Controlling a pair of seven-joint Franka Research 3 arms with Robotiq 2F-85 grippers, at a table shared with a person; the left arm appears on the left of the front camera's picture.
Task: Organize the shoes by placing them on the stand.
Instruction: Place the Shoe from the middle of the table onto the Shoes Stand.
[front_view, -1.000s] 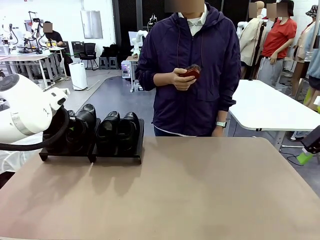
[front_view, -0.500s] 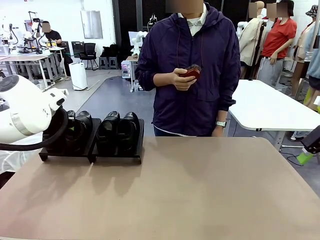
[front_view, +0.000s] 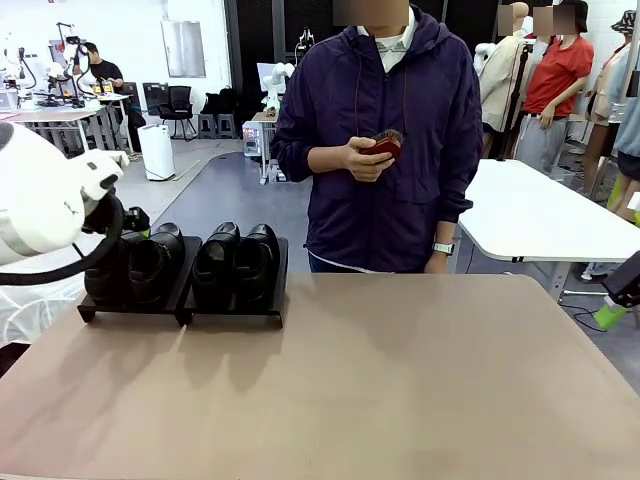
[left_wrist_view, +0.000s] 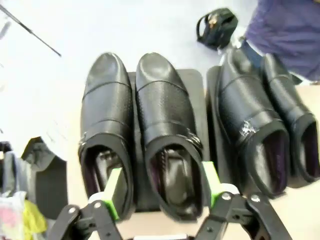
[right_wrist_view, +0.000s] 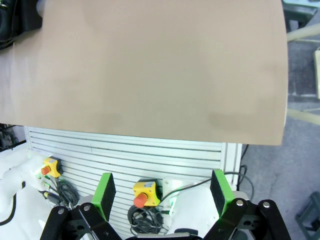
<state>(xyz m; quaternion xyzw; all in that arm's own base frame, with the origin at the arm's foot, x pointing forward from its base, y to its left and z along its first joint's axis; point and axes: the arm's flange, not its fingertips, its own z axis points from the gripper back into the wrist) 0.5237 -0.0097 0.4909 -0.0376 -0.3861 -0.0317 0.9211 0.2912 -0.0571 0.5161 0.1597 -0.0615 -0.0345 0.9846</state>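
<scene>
Four glossy black shoes sit on the low black stand at the table's far left, toes toward the person. The left wrist view looks down on them: two shoes on one panel and two more on the other. My left gripper is open just above the heel end of the second shoe, one green pad on each side of its opening, not gripping it. My right gripper is open, with nothing between its fingers, over the table's near edge.
A person in a purple jacket stands at the far side, holding a small dark-red object in one hand. A black bag lies on the floor beyond the stand. The brown tabletop stretches bare to the right of the stand.
My left gripper has opened and let go of the second shoe, which now rests on the stand. The left arm has lifted and drawn back to the left.
</scene>
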